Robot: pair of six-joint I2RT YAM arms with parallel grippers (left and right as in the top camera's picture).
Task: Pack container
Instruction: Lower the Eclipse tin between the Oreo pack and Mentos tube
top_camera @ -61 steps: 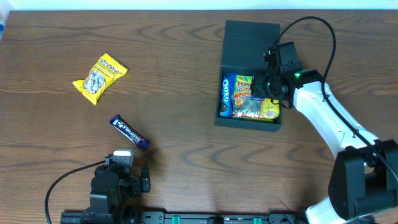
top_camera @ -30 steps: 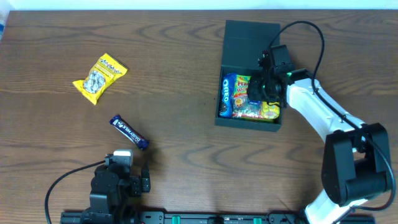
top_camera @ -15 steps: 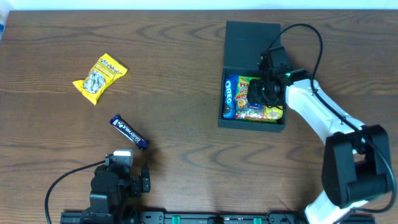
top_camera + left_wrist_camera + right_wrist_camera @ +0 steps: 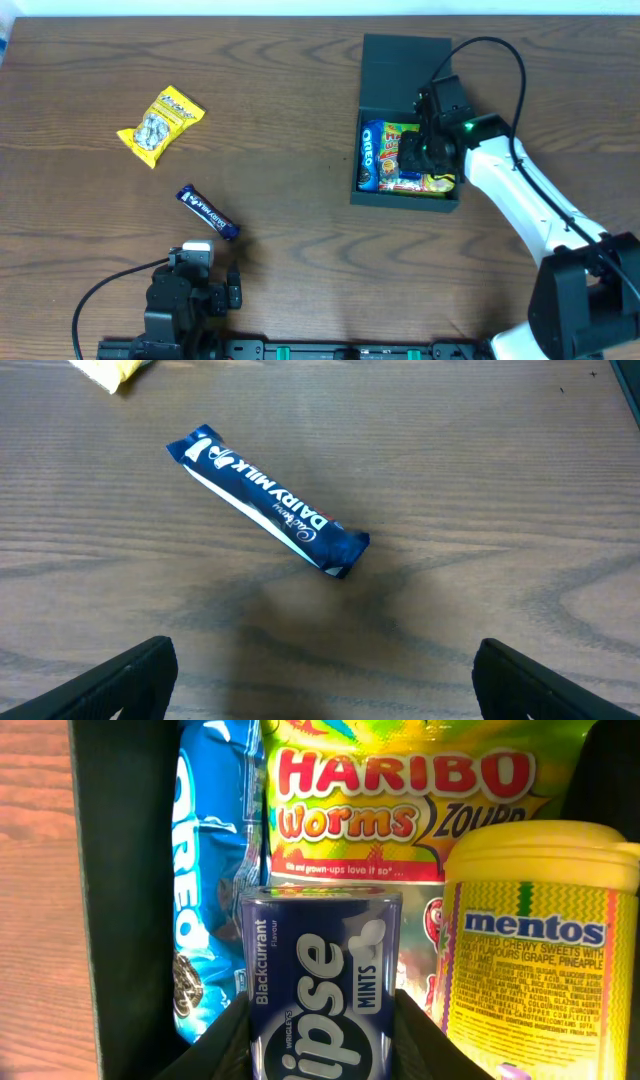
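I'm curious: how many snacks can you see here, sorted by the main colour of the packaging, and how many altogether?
Blue: 3 (Oreo pack, Eclipse mints tin, Dairy Milk bar)
Yellow: 2 (Mentos tub, yellow packet)
Multicoloured: 1 (Haribo Worms bag)
Total: 6

From overhead, the right end effector (image 4: 416, 152) blocks the middle of the dark teal-green square box (image 4: 405, 198), so the dark blue Eclipse mints tin (image 4: 320, 985) barely shows. The wrist view crops the tin's bottom, and the tin hides the colourful Haribo Worms bag's (image 4: 400, 810) lower part. The left wrist view catches just a corner of the yellow snack packet (image 4: 110, 370).
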